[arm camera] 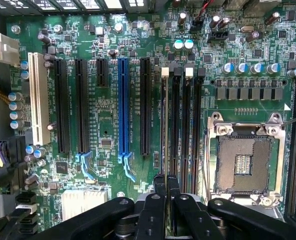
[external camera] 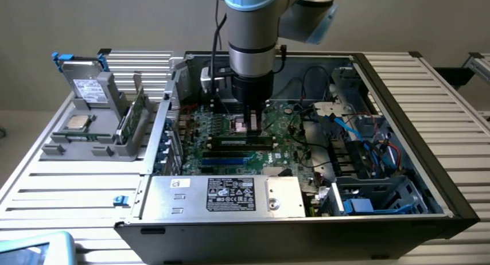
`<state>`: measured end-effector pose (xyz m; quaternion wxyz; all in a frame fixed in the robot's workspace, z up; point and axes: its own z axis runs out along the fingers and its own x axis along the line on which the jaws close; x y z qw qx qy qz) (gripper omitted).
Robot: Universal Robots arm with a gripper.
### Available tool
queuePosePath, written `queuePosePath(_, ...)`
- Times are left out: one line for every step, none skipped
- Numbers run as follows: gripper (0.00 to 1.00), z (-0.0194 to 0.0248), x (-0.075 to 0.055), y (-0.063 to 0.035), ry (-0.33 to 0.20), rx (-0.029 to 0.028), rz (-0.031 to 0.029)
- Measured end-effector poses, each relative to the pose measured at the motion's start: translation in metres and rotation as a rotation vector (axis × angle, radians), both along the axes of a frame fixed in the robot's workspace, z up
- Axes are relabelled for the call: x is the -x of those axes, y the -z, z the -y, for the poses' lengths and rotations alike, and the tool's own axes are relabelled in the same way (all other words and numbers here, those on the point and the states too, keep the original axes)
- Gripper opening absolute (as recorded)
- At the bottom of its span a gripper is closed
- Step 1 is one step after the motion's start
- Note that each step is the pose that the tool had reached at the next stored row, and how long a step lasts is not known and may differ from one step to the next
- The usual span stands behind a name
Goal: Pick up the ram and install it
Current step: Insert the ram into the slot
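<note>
Two fingers (arm camera: 160, 189) of your gripper (arm camera: 166, 181) stand pressed almost together. The sliver between them is taken up by the ram (arm camera: 165, 125), which you see edge-on as a thin pale line running away from the fingertips. Holding it by its upper edge, near the middle, looks meant to keep the stick upright with its contact edge facing the motherboard (arm camera: 103, 120).

The ram lies straight along the memory slot nearest the expansion slots, in line with the white latch (arm camera: 165, 72) at the far end. You cannot tell whether it is seated or only resting in that slot. On one side run the other memory slots (arm camera: 185, 125), then the open processor socket (arm camera: 245, 160). On the other side sits the blue expansion slot (arm camera: 123, 105).

In the exterior view the arm reaches straight down into the open computer case (external camera: 428, 133). A grey rack (external camera: 84, 149) on the exterior view's left holds another green board (external camera: 132, 120) upright, well apart from the work.
</note>
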<state>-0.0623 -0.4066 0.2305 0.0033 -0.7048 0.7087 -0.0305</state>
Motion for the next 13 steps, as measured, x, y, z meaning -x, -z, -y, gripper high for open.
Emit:
queuePosePath(0.13,0.0,0.0002,0.0,0.0,0.0,0.0008)
queuePosePath(0.13,0.0,0.0002,0.0,0.0,0.0,0.0019)
queuePosePath(0.13,0.0,0.0003,0.0,0.0,0.0,0.0028)
queuePosePath(0.13,0.0,0.0002,0.0,0.0,0.0,0.0038)
queuePosePath(0.13,0.0,0.0002,0.0,0.0,0.0,0.0048)
queuePosePath(0.13,0.0,0.0002,0.0001,0.0,-0.0001,0.0057)
queuePosePath(0.13,0.0,0.0003,0.0001,0.0,-0.0001,0.0069)
queuePosePath(0.13,0.0,0.0003,0.0,0.0,0.0,0.0083)
queuePosePath(0.13,0.0,0.0004,0.0,0.0,0.0,0.0097)
queuePosePath(0.13,0.0,0.0006,0.0,0.0,0.0002,0.0108)
queuePosePath(0.13,0.0,0.0008,0.0001,0.0,0.0003,0.0119)
queuePosePath(0.13,0.0001,0.001,0.0003,0.0,0.0001,0.0127)
queuePosePath(0.13,0.0001,0.0012,0.0005,0.0,0.0002,0.0134)
